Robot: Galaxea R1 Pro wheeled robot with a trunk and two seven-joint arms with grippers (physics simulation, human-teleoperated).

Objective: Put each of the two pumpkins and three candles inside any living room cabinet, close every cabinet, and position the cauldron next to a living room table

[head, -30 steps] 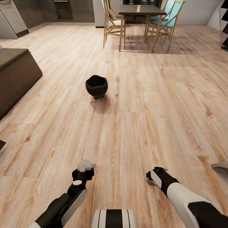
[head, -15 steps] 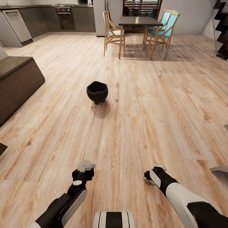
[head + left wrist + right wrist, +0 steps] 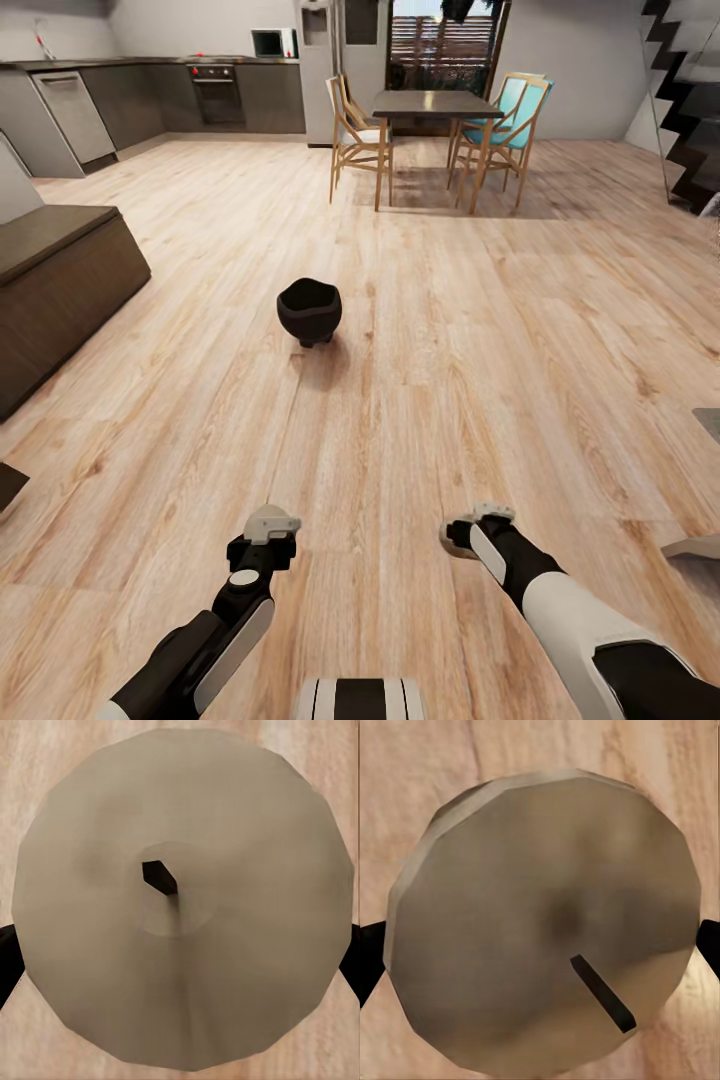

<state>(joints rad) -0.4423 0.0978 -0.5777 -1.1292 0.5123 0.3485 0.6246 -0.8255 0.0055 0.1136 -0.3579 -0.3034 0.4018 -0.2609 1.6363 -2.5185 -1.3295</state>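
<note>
At the far left stands the dark brown cabinet (image 3: 60,275), its fronts closed as far as one can see. The left gripper (image 3: 268,527) points down at the floor (image 3: 480,330); its wrist camera sees a round tan object (image 3: 180,896) between dark fingers, so it seems closed on it. The black pot (image 3: 309,310) stands on the floor, well apart from the table (image 3: 435,103). The right gripper (image 3: 470,528) likewise seems closed on a tan disc (image 3: 544,922).
</note>
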